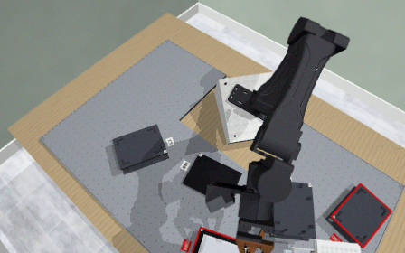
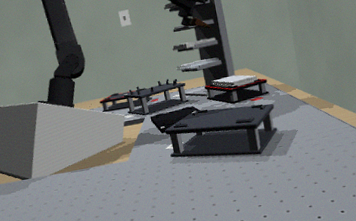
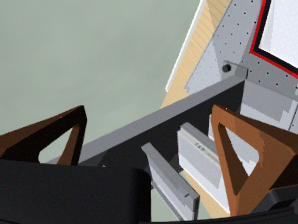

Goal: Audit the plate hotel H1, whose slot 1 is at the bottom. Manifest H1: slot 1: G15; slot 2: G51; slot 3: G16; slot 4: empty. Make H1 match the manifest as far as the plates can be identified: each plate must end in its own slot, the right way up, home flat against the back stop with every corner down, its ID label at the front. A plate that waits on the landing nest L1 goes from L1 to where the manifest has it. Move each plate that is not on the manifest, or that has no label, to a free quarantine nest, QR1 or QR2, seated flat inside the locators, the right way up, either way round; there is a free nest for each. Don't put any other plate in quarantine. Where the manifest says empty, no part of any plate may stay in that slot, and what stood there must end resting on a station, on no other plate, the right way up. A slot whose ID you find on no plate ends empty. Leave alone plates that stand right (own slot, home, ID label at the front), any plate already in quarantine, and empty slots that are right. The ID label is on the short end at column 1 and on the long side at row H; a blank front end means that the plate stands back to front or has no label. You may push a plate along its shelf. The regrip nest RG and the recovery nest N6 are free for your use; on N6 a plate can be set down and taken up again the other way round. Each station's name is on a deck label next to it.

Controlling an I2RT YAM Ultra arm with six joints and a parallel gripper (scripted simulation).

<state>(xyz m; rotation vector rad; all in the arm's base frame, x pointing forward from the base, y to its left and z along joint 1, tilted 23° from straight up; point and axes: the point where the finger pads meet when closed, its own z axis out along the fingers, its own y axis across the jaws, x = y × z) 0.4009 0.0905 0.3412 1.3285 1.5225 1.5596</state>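
Note:
The plate hotel (image 2: pixel 211 34) stands at the far end of the deck as a dark tower with several shelves. Pale plates lie in its two lower slots (image 2: pixel 198 65) (image 2: pixel 195 44); the shelves above look thin and bare from here. My gripper (image 2: pixel 201 5) is open and empty, high up by the hotel's top shelves. It also shows at the bottom edge of the top view (image 1: pixel 253 246). In the wrist view the brown fingers stand wide, with the hotel frame and grey plate edges (image 3: pixel 174 185) between them. No ID labels can be read.
A white plate lies on a red-rimmed nest (image 2: pixel 235 81) beside the hotel, which also shows in the wrist view (image 3: pixel 282 10). A second red-rimmed nest (image 1: pixel 360 214) is bare. A flat dark nest (image 1: pixel 140 146), a tilted dark nest (image 1: pixel 210 173) and the arm's grey base block (image 1: pixel 235 108) stand mid-deck.

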